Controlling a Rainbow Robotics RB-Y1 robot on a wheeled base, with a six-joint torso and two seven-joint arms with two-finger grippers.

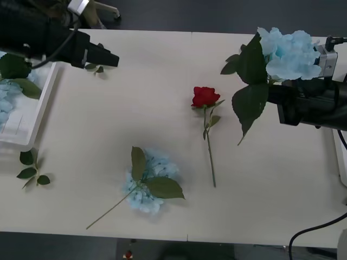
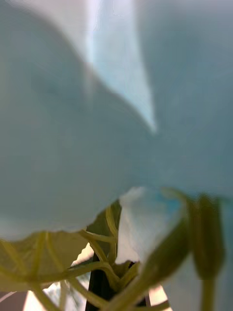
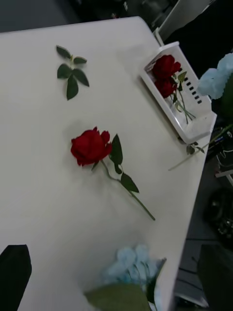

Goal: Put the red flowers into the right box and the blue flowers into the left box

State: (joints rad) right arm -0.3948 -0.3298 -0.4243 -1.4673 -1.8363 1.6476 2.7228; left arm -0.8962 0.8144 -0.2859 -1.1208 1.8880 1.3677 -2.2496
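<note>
Fingers of the left gripper [image 3: 116, 272] stand spread above the surface [image 1: 162, 97]; the right gripper's [image 1: 282, 81] fingers are closed on the blue cluster [image 1: 287, 51] raised at that arm's end.

From the left: the left box [image 1: 40, 108] at the surface's left edge holds pale-blue heads [image 1: 4, 100]; a loose leaf sprig [image 1: 31, 170] lies just below it; a second blue hydrangea [image 1: 146, 181] lies near the front edge; one red rose [image 1: 205, 96] lies mid-surface, stem toward the front; the right box [image 3: 199, 129], at the far right edge, holds two red roses [image 3: 165, 73].
</note>
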